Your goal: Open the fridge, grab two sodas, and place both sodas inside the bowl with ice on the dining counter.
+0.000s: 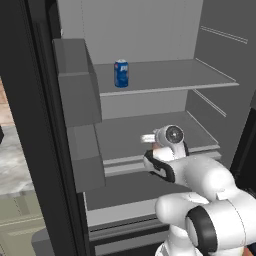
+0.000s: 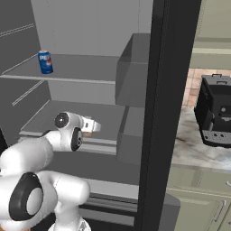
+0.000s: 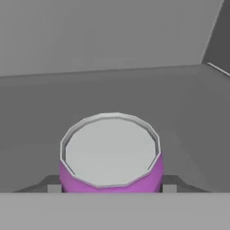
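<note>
So you are partway in: the fridge (image 1: 150, 30) stands open, its black door edge running down the left of the left base view and down the middle of the right base view, so that first step looks done. Your gripper (image 3: 108, 188) is reaching into the lower shelf, seen mid-frame in the left base view, and the hand view puts the pink can (image 3: 111, 177) right between the two finger tips (image 3: 54, 187) at the bottom of the frame, its grey lid facing the camera. The tips sit flush against the can's sides with no gap visible, so I judge them closed onto it at roughly can width, though whether the hold is firm enough to lift you cannot tell from this. The can seems to rest on the shelf floor, not yet raised. The blue can (image 1: 121, 73) stands upright and alone on the upper shelf, toward the upper middle of the left base view and the upper left of the right base view, well apart from the arm. That leaves nearly everything: lifting the pink can out, carrying it to the bowl, then coming back for the blue one. A black coffee machine (image 2: 219, 110) sits on the wall counter at the right of the right base view.
</note>
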Motion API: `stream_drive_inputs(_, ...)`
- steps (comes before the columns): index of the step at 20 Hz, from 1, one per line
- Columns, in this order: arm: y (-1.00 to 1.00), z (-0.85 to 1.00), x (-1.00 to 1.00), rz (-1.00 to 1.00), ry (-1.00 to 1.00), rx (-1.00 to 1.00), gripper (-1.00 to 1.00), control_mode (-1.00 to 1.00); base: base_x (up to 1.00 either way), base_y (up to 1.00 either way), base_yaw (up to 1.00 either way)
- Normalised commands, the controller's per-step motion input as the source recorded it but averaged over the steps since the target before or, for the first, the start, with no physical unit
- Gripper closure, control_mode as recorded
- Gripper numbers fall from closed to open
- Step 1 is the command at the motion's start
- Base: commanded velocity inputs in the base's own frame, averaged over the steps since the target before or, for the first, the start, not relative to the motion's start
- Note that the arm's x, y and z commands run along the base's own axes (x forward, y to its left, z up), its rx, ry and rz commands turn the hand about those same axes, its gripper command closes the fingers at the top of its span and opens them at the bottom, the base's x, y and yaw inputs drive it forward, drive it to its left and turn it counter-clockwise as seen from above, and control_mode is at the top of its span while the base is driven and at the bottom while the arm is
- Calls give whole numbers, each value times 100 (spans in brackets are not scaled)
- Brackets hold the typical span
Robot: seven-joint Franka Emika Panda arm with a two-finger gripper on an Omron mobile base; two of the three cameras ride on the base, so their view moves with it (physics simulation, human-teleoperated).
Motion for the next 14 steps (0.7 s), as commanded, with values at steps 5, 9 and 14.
stream_drive_inputs(5,-3,26,-93,-2,-6,1,100,-100,0,0,0)
stream_drive_inputs(9,0,69,-73,-10,12,0,100,-100,0,0,0)
stream_drive_inputs(14,0,55,-87,-11,11,0,100,-100,0,0,0)
